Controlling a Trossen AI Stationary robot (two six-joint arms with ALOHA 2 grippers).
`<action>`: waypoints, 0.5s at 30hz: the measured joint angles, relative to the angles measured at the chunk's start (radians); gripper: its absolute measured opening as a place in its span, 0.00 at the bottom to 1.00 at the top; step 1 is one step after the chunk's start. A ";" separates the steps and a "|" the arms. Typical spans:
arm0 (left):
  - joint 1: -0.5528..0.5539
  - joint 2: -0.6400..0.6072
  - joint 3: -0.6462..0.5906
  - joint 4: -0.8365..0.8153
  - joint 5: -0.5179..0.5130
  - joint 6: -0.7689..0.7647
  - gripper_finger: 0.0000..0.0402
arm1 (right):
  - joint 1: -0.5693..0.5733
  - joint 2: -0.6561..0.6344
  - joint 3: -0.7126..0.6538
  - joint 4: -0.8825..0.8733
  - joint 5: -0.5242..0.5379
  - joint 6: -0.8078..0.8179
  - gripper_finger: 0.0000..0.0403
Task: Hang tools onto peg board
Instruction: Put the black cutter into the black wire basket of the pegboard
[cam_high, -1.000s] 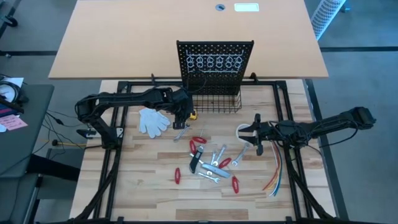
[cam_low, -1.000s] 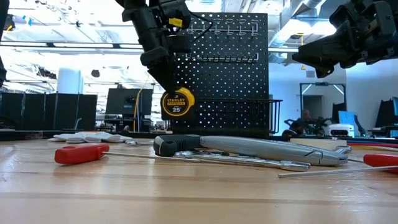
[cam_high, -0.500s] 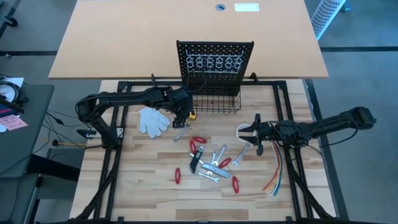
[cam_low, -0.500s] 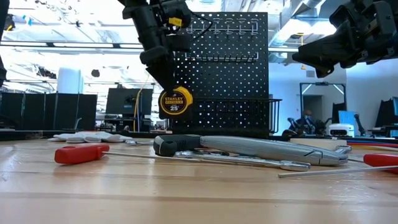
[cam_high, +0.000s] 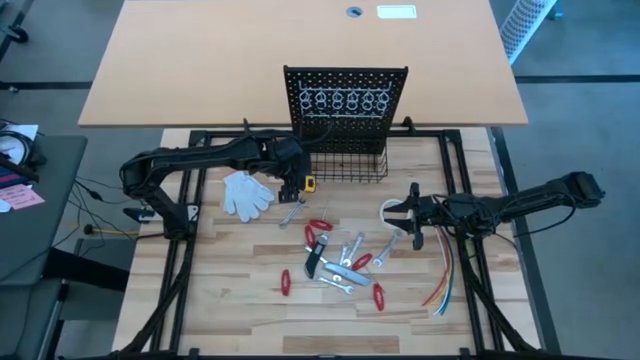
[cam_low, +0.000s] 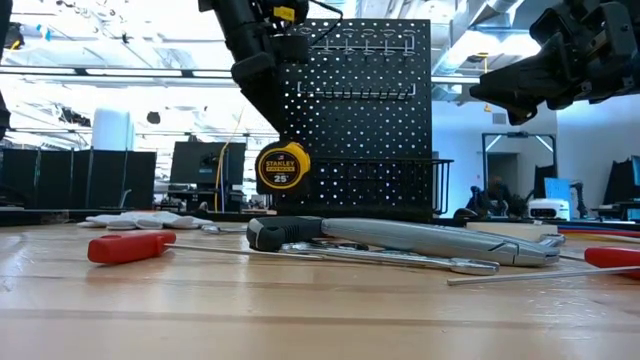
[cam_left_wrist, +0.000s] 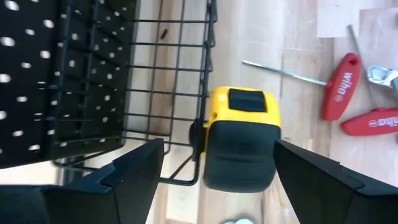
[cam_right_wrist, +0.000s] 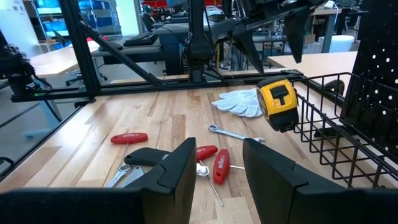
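The peg board (cam_high: 346, 95) stands upright at the far end of the wood table (cam_high: 240, 270), w/ pale ring hooks (cam_high: 345, 100) in a row and a black wire basket (cam_high: 350, 165) at its foot. The tools (cam_high: 335, 260) lie in a loose pile on the table in front of the peg board, none on a hook: red handles and silver wrenches mixed up. From above, a yellow tape measure (cam_high: 308, 183) is only a tiny yellow dot at the basket's left corner. The low view shows it big, yellow & black (cam_low: 282, 166), right in front of the peg board (cam_low: 370, 110), under the left arm. The left wrist view is the only one that shows how it sits: the tape measure (cam_left_wrist: 241, 137) is up against the basket's wire corner (cam_left_wrist: 186, 93), between the two fingers (cam_left_wrist: 134, 171) of the left gripper (cam_left_wrist: 214, 165), and they're spread wide, not touching it. The right wrist view catches it from the side (cam_right_wrist: 277, 102), tilted on the basket edge, w/ a white glove (cam_right_wrist: 237, 102) just beside it. The right gripper (cam_high: 412, 215) hangs to the right of the tool pile, fingers partly apart, holding nothing. A white glove (cam_high: 246, 192) lies left of the basket. A bundle of colored wires (cam_high: 442, 275) lies right of the pile. In the low view a fat gray tool (cam_low: 400, 238) in front blocks the foot of the peg board.
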 joint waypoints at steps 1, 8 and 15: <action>-0.006 -0.003 0.007 -0.016 -0.022 0.000 0.74 | 0.000 0.000 0.000 0.000 0.000 0.000 0.35; -0.107 -0.048 0.022 -0.118 -0.185 -0.104 0.74 | 0.000 0.000 0.000 -0.003 0.000 0.000 0.35; -0.244 -0.131 0.005 -0.202 -0.309 -0.294 0.75 | 0.000 0.000 0.000 -0.003 0.000 0.020 0.35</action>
